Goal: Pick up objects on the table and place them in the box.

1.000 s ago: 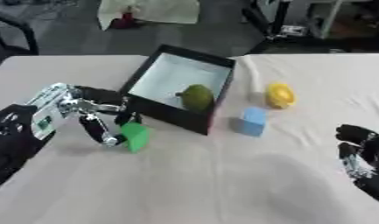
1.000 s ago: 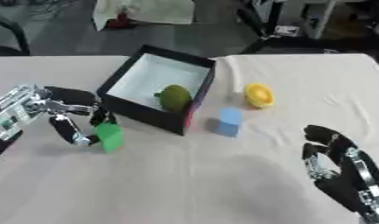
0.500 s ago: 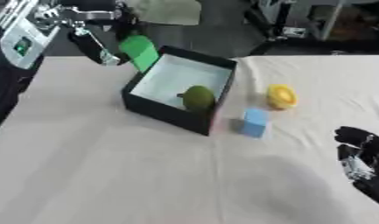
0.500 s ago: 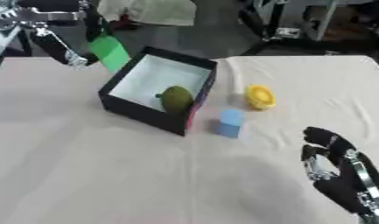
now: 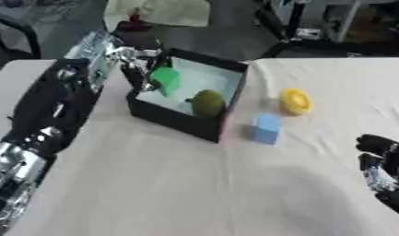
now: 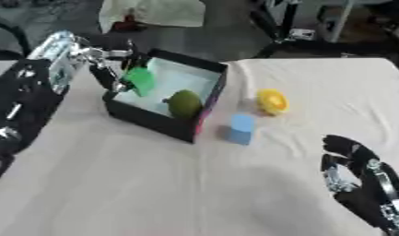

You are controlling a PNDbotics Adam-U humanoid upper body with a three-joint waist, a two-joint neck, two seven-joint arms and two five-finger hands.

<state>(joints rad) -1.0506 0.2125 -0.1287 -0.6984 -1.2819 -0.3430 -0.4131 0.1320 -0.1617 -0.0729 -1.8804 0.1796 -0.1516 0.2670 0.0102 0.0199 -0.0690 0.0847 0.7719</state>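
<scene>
A black box (image 5: pixel 231 76) with a pale inside stands at the table's back left, and an olive-green rounded thing (image 5: pixel 207 103) lies in it. My left hand (image 5: pixel 136 64) is shut on a green block (image 5: pixel 165 79), holding it over the box's left part. On the cloth to the right of the box lie a blue block (image 5: pixel 266 128) and a yellow rounded thing (image 5: pixel 296 101). My right hand (image 6: pixel 353 161) hovers near the lower right corner with its fingers relaxed and nothing in it.
The table is covered with a pale cloth (image 5: pixel 194 184). Beyond its far edge are a dark floor, chair legs and a pale bag (image 5: pixel 158 11).
My left hand lifted the green block off the cloth in front of the box's left corner, raised it high, then brought it down over the box's inside. The right hand stayed put.
</scene>
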